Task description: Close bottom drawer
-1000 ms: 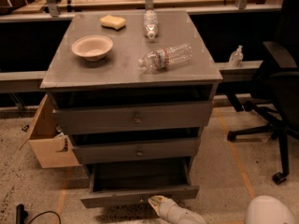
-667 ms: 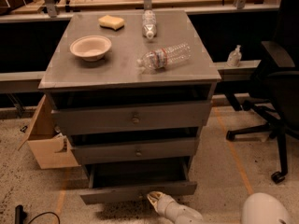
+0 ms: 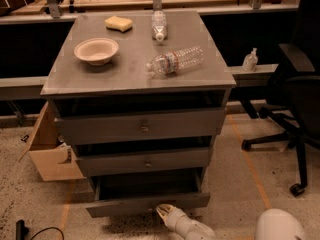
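Three grey drawers sit one above the other in the cabinet (image 3: pixel 140 129). The bottom drawer (image 3: pixel 125 207) is the lowest one, pulled out some way so that its dark inside shows above the slim front. The hand (image 3: pixel 166 212) is low near the floor, just in front of this drawer and touching or almost touching the front panel near its middle. Whether it is released or clenched I cannot tell. I judge the drawer to be a stiff, rather light box that slides on runners, so no grasp is needed. A flat push on the middle of the front should send it in straight, while a push near one end may twist and jam it. On the worktop (image 3: pixel 65 81) are a paper bowl (image 3: pixel 96 50), a yellow sponge (image 3: pixel 118 23) and two plastic bottles (image 3: pixel 175 61), which a hard knock could set rolling. The floor (image 3: pixel 240 184) is speckled with orange lines. An office chair (image 3: pixel 295 94) stands on one side of the cabinet and a cardboard box (image 3: pixel 50 156) on the other.
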`<state>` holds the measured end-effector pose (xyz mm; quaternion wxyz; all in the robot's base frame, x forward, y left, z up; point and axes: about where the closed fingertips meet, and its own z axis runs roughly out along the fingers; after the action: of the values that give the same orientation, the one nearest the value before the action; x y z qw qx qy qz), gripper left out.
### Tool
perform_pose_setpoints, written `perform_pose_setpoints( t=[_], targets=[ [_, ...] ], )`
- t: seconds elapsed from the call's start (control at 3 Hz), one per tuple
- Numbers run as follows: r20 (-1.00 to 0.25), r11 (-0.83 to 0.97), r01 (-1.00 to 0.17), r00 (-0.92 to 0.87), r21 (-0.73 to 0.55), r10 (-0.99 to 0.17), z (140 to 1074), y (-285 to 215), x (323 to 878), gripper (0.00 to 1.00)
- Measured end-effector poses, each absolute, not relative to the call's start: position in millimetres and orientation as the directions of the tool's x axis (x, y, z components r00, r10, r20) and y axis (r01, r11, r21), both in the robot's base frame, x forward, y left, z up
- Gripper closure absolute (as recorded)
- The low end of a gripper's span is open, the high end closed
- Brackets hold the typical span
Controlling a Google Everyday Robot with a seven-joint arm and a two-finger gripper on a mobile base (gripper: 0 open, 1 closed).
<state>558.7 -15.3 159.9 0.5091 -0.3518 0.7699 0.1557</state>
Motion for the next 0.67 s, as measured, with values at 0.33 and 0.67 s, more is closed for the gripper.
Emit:
perform_pose_setpoints(
  t=[0.33, 0.67],
  targets=[
    [-0.894, 0.704, -0.7, -0.234, -0.119, -0.383, 160, -15, 558, 1.0],
    [-0.902, 0.711, -0.685, -0.192, -0.16, -0.388, 163, -17, 574, 1.0]
  ],
)
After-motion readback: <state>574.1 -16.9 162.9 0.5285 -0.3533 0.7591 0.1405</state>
